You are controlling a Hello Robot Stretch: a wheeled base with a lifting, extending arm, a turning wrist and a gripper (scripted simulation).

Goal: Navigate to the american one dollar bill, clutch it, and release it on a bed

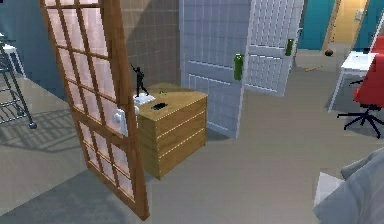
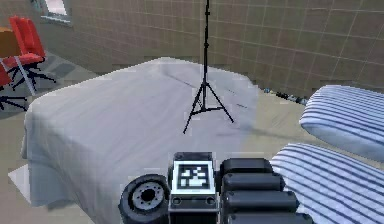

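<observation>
Gripper (image 2: 150, 198), low near bed (image 2: 110, 120), probably stationed for release; whether it held anything could not be told.

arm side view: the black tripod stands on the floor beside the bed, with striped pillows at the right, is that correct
Not quite. In the arm side view the black tripod stands on top of the bed, its legs resting on the pale cover, not on the floor beside it. The striped pillows do lie at that view's right.
</observation>
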